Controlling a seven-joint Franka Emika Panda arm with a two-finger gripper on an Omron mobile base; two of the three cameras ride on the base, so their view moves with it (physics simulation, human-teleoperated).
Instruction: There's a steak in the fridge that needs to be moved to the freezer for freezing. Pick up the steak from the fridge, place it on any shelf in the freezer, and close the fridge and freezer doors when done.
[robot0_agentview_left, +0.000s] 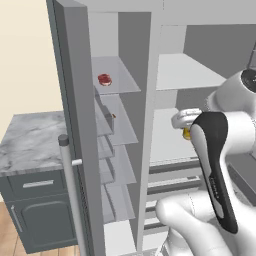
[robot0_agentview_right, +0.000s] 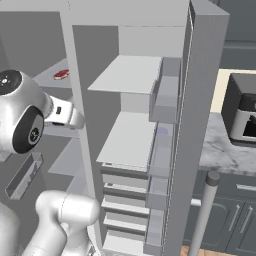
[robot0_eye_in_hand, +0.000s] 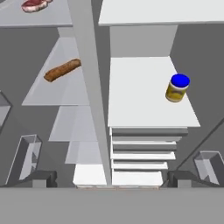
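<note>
On the freezer's top shelf (robot0_agentview_left: 122, 80) lies the steak (robot0_agentview_left: 104, 79); tool (robot0_eye_in_hand: 109, 178) spread, empty.

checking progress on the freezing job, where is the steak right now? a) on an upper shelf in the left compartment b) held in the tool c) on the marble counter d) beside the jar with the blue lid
a: the steak lies on an upper shelf of the left compartment, above the brown bar; the jar is across the divider in the right compartment.
</note>
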